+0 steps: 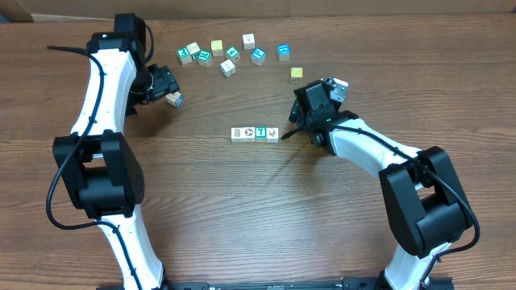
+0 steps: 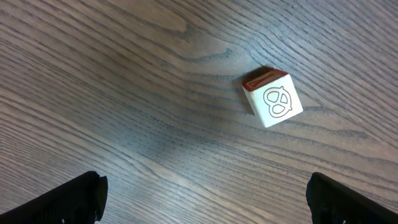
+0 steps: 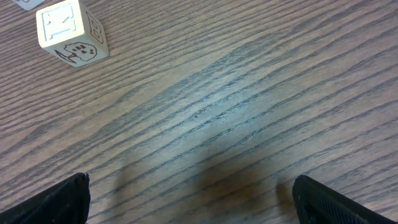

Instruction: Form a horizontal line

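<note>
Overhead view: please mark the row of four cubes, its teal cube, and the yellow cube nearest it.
row of four cubes (image 1: 249, 134): overhead view, top of second cube.
teal cube (image 1: 260, 134): overhead view, top face.
yellow cube (image 1: 297, 73): overhead view, top face.

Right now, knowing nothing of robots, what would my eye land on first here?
A row of four tiny wooden picture cubes sits at the centre. Beyond it, loose teal, white and yellow wooden cubes lie scattered. The white-and-black left arm and right arm flank the row.
</note>
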Robot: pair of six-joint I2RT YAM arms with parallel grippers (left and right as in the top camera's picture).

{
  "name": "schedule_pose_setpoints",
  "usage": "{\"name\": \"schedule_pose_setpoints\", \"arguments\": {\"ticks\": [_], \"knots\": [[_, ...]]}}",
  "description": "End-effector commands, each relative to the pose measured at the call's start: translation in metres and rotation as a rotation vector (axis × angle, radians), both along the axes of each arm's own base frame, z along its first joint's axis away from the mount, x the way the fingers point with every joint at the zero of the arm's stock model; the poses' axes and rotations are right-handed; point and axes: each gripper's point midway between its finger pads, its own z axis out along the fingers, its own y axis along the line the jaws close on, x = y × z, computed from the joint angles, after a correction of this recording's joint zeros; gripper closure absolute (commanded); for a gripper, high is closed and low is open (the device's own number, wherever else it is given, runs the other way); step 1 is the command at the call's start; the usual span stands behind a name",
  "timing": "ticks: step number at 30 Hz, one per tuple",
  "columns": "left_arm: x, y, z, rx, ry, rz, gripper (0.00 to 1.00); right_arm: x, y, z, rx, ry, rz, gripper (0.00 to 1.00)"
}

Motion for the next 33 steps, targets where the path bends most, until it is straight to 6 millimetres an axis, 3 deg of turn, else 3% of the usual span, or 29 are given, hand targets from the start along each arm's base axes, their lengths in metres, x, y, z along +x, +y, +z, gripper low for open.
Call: {"name": "schedule_pose_setpoints", "arguments": {"ticks": [1, 11, 16, 18, 26, 33], "knots": [[0.002, -0.002, 0.061, 0.014, -0.143, -0.013, 0.00, 0.002, -0.006, 0.000, -0.015, -0.005, -0.016, 0.00], [-0.023, -0.003, 0.175, 0.029, -0.408, -0.012, 0.00, 0.002, -0.006, 0.000, -0.014, -0.005, -0.016, 0.00], [-0.042, -0.004, 0.206, 0.032, -0.484, -0.012, 0.00, 0.002, -0.006, 0.000, -0.015, -0.005, -0.016, 0.00], [-0.055, -0.004, 0.206, 0.033, -0.484, -0.012, 0.00, 0.002, -0.006, 0.000, -0.015, -0.005, -0.016, 0.00], [-0.140, -0.009, 0.159, 0.026, -0.370, -0.012, 0.00, 0.002, -0.006, 0.000, -0.015, -0.005, -0.016, 0.00], [-0.199, -0.011, 0.138, 0.026, -0.367, -0.012, 0.00, 0.002, -0.006, 0.000, -0.014, -0.005, -0.016, 0.00]]}}
